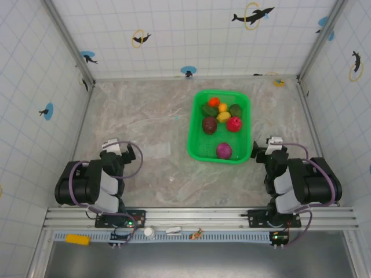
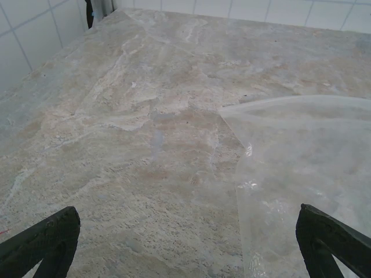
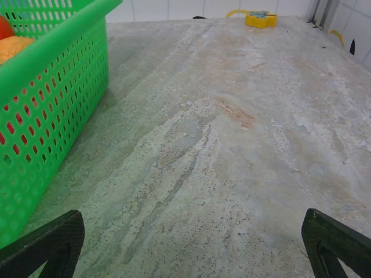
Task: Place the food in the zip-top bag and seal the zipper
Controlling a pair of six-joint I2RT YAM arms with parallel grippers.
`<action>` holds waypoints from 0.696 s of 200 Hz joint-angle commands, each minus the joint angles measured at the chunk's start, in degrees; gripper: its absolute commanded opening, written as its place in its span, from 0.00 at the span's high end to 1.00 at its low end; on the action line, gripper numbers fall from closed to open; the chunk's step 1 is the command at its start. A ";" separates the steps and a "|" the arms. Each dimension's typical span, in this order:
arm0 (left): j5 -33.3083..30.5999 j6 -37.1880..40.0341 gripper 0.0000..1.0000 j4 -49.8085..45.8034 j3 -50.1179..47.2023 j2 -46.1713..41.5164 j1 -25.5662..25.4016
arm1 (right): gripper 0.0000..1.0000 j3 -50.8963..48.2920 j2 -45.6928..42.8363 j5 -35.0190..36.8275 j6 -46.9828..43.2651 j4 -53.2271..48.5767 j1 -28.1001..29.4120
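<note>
Left gripper sits folded back near its base at the near left of the table. In its wrist view we see this gripper with both dark fingertips out at the bottom corners, spread wide, nothing between them.

Just ahead and to its right lies the zip-top bag, clear and flat on the marble-patterned surface, its upper edge running off to the right. We cannot make out the closure strip. From above, the bag shows as a faint pale sheet.

Right of centre stands the green mesh basket. All the food we see is inside it: a magenta piece alone at the near end, with dark maroon, red, yellow, dark green and orange pieces clustered toward the far end. The right wrist view catches the basket wall at left, an orange piece showing over the rim.

Right gripper rests near its base, just beside the basket's near right corner. In its own view the right gripper is spread wide over bare table, holding nothing.

A small yellow object lies by the back wall.
</note>
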 commanded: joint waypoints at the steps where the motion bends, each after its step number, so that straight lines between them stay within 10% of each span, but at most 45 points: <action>1: 0.71 0.96 0.02 2.39 -0.37 0.63 0.00 | 0.01 -1.83 0.60 0.56 -0.66 2.85 0.47; 139: 0.81 0.95 0.02 2.26 -0.36 0.68 0.06 | 0.01 -1.30 0.77 -1.28 -0.07 1.78 -0.58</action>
